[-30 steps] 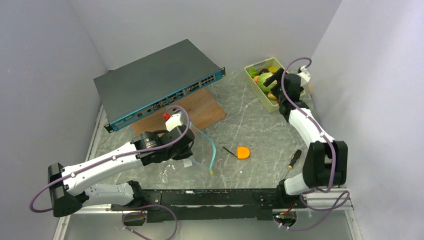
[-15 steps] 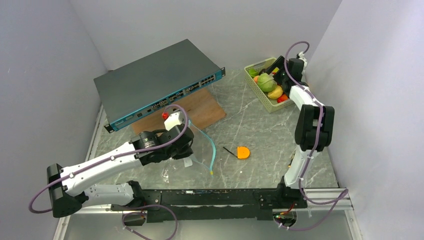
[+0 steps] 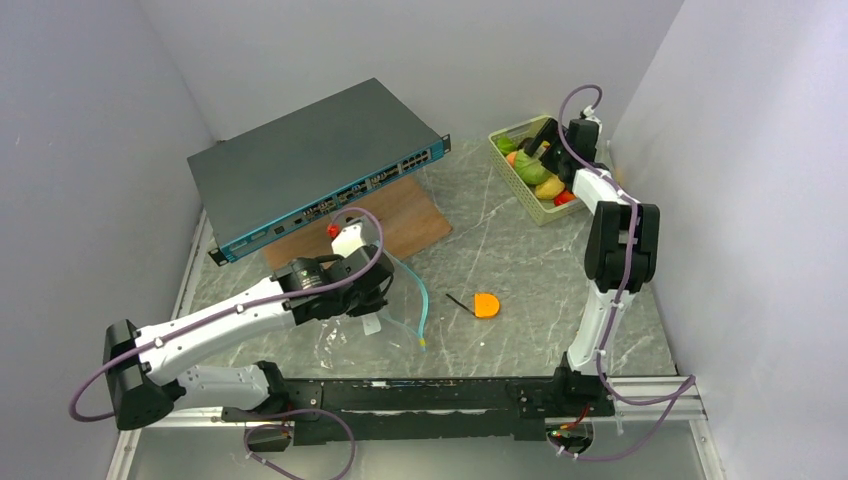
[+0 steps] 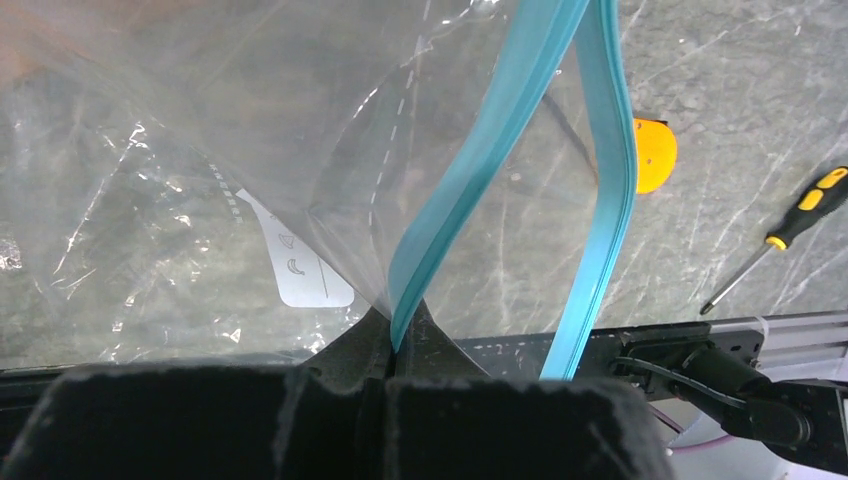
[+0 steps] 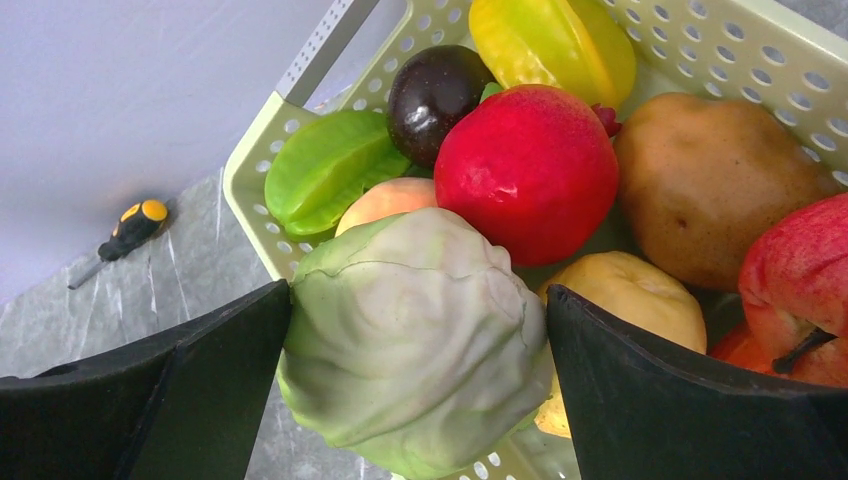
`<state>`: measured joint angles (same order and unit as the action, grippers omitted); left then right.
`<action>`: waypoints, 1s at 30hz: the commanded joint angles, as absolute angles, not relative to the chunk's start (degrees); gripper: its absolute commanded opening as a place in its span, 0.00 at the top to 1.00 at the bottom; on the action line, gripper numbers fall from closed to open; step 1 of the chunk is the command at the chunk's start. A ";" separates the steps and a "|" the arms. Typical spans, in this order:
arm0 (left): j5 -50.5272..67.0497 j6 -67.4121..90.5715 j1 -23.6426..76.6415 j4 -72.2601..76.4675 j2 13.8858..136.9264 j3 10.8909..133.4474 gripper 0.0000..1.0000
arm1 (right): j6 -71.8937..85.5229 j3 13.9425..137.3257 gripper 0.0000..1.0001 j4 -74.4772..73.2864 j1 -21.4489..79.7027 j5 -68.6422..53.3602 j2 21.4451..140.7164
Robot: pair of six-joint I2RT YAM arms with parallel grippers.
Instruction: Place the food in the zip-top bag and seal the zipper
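Pale grey walls (image 3: pixel 400 40) (bare), grey marbled tabletop (image 3: pixel 520 260), even light.

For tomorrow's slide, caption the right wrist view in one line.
Right gripper, jaws wide, flanks the green cabbage in the fruit-filled lattice basket.

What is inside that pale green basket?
The basket holds cabbage, red pomegranate, dark plum, yellow star fruit, red apple. Whatever lies beneath them is hidden.
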<state>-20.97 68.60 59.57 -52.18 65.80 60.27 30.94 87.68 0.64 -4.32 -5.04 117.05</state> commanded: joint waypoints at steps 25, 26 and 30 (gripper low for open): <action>-17.42 67.16 57.88 -46.97 62.50 57.69 1.00 | 29.74 98.23 0.97 -4.14 -1.34 -3.06 117.20; -17.07 66.71 57.82 -46.46 62.51 57.64 1.00 | 29.49 98.60 0.99 -4.58 -1.39 -2.95 116.90; -15.19 64.99 56.95 -45.32 62.40 56.94 1.00 | 28.56 98.22 1.00 -5.79 -1.40 -1.83 114.33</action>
